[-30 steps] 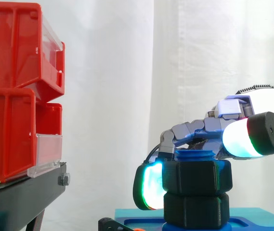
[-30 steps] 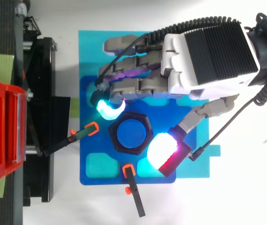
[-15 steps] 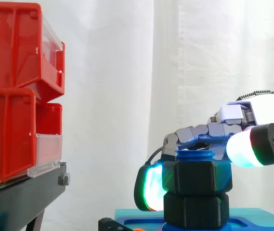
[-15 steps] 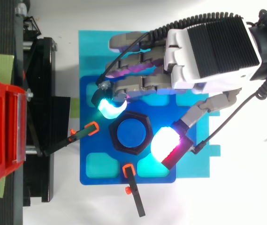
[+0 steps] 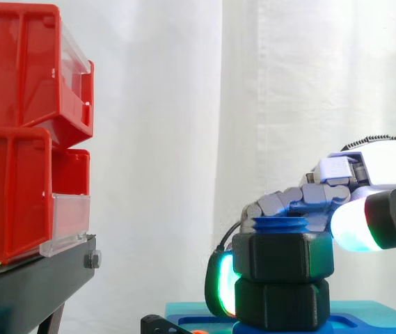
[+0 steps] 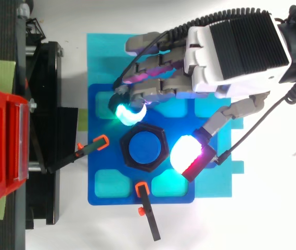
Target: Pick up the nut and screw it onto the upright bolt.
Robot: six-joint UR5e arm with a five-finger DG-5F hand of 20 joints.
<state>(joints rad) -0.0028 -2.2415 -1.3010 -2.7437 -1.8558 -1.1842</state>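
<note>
While the black hex nut (image 5: 284,256) sits threaded on the upright blue bolt (image 6: 145,148) at the middle of the blue tray (image 6: 93,174), the hand (image 6: 236,47) curls round it. One glowing fingertip (image 6: 129,113) is at its left and the thumb pad (image 6: 185,153) at its right.

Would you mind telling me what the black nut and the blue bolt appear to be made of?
Nut: looks like matte black plastic, possibly 3D-printed; its faces are dull, with no metallic glint.
Bolt: looks like blue plastic with a slight sheen; the colour is uniform and saturated, and the ridges at its top are chunky.
</note>
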